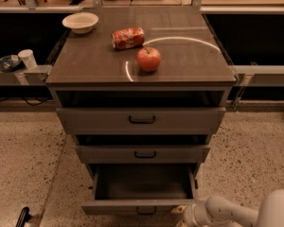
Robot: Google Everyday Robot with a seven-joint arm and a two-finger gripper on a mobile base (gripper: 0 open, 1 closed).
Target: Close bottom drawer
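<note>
White cup (27, 58) stands at the far left on a side ledge, well apart from the work. Next to the right, on the top of the grey-brown cabinet (85, 65), there is a pale bowl (80, 22) near the back left corner, then a red soda can lying on its side, and a red apple (148, 59) just in front of it. None of them touches another.

Below the top, the top drawer (141, 120) and the middle drawer (143, 153) each stand out a little. The bottom drawer (142, 206) is the lowest one and is pulled far out toward me, so that I look down into its dark box. Its small dark handle (146, 212) sits in the middle of the flat front.

At the lower right, the pale arm (236, 214) comes in low from the right, and the gripper (184, 215) is at the right end of the drawer front, touching it or just beside it. It is open; whether its fingers are still moving I cannot tell.

I think the step now is the push itself. To do it well, the gripper should press flat on the front and go straight toward the cabinet. Because the contact is at the right end and not at the handle, the drawer may turn a little and jam on its rails. A contact nearer to the middle, and a slow, even push, would be safer. A hard stop at the end may also set the apple above rolling.
</note>
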